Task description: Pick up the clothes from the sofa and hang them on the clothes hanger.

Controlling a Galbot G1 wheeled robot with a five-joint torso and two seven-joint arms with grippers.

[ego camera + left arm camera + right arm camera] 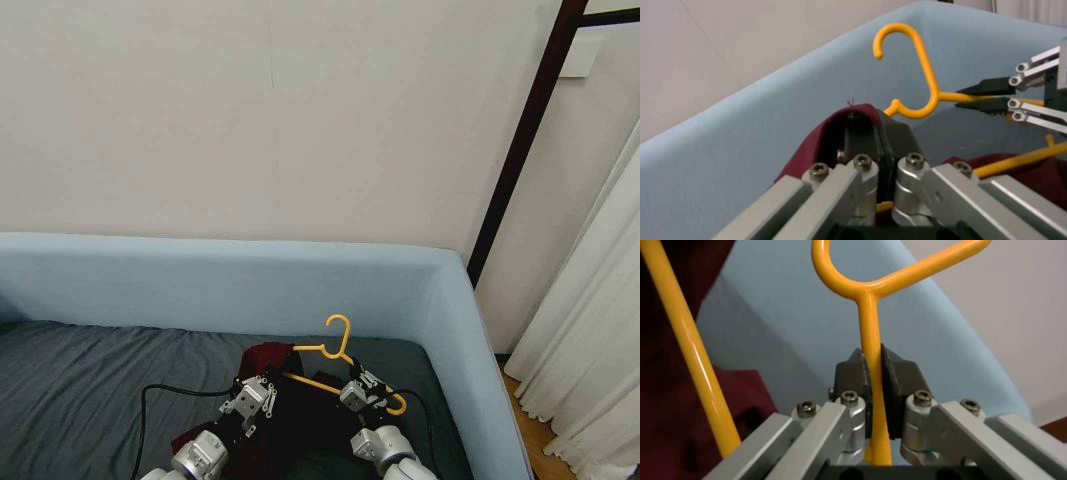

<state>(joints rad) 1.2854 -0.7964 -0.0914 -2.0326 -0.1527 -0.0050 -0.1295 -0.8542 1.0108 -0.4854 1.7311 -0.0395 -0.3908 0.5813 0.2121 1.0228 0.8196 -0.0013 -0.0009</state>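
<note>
A dark red garment [268, 356] lies bunched on the sofa's grey seat [90, 380], near its right end. My left gripper [262, 386] is shut on a fold of the garment [815, 145], the cloth pinched between its black fingers [893, 137]. A yellow hanger [338, 345] stands over the garment with its hook up. My right gripper [362, 386] is shut on one arm of the hanger [867, 315], the rod clamped between its pads [901, 374]. In the left wrist view the right gripper [981, 97] holds the hanger [925, 65] just beyond the cloth.
The sofa's light blue back [250, 285] and right armrest [470, 380] wall in the seat. A black cable [160, 392] crosses the cushion by my left arm. A dark pole [520, 140] and white curtain [590, 330] stand to the right of the sofa.
</note>
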